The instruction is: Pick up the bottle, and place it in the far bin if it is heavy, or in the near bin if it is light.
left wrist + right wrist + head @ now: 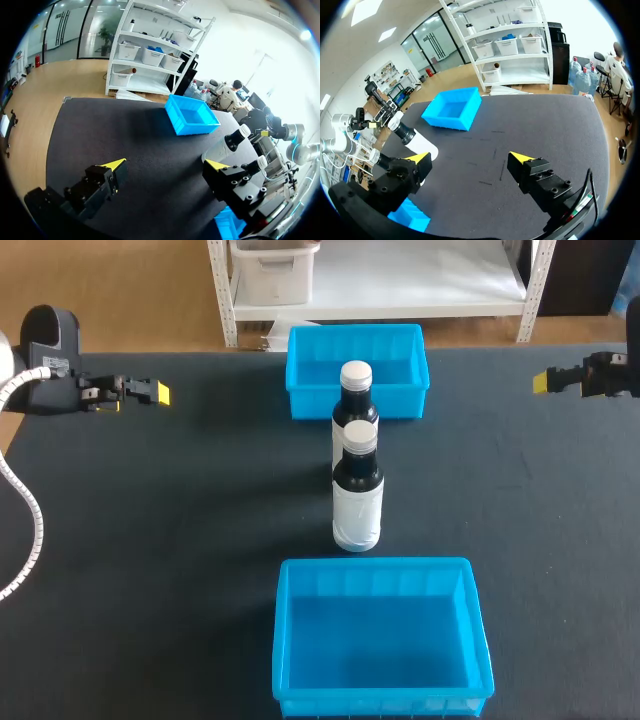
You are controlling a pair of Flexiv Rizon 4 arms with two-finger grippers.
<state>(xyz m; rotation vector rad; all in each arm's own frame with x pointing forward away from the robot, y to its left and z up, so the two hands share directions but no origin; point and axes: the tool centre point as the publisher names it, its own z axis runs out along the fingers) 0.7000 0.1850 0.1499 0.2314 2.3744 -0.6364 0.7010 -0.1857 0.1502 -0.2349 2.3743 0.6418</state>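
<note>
Near bottle (357,498) and far bottle (355,392) stand upright between near bin (282,640) and far bin (308,403). Left gripper (166,164) and right gripper (470,158): released, empty.

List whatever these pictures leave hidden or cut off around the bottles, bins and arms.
1. Far bottle: in the head view, the near bottle hides its lower body.
2. Near bin: in the left wrist view, only a corner shows under the left gripper, which blocks the rest.
3. Right arm: in the head view, the picture's edge cuts it off just behind the right gripper.
4. Either bottle's fill or weight: no view shows it.
</note>
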